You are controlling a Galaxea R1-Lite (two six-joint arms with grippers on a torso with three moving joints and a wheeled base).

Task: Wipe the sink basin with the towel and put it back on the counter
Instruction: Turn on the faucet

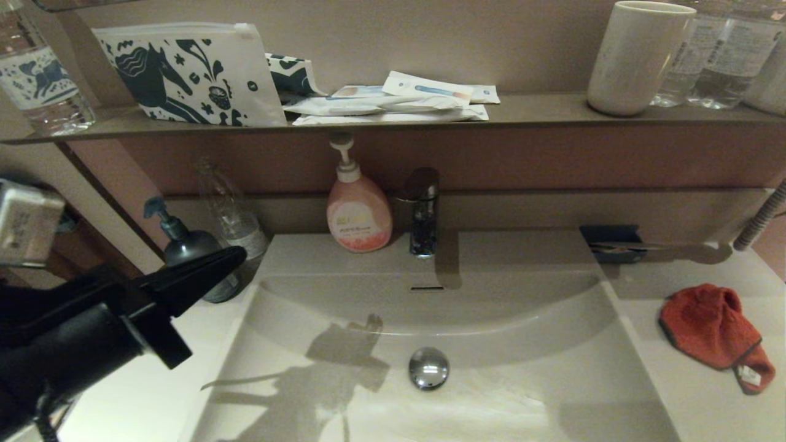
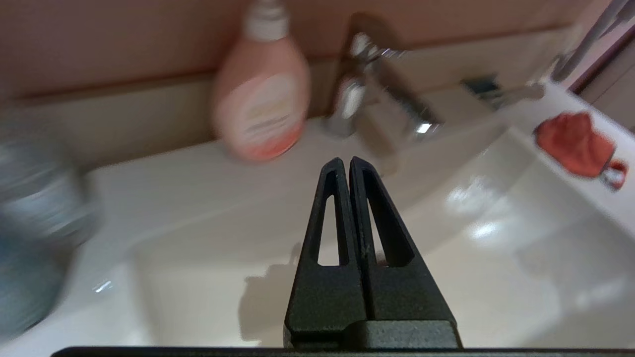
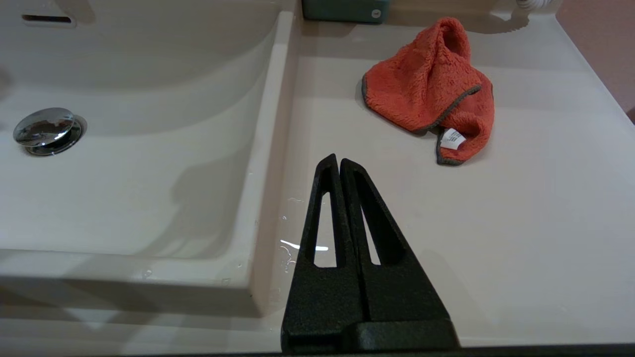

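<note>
Below and ahead of my left gripper [image 2: 346, 163], whose fingers are pressed together on nothing, the sink basin [image 1: 491, 344] lies open. Whether it has been wiped I cannot judge; a few droplets sit on the counter [image 3: 521, 223] by its rim. My right gripper [image 3: 336, 162], likewise closed and empty, hovers over that counter, the towel [image 3: 426, 94] crumpled ahead of it, untouched. Either nothing has begun, or all is done.
</note>
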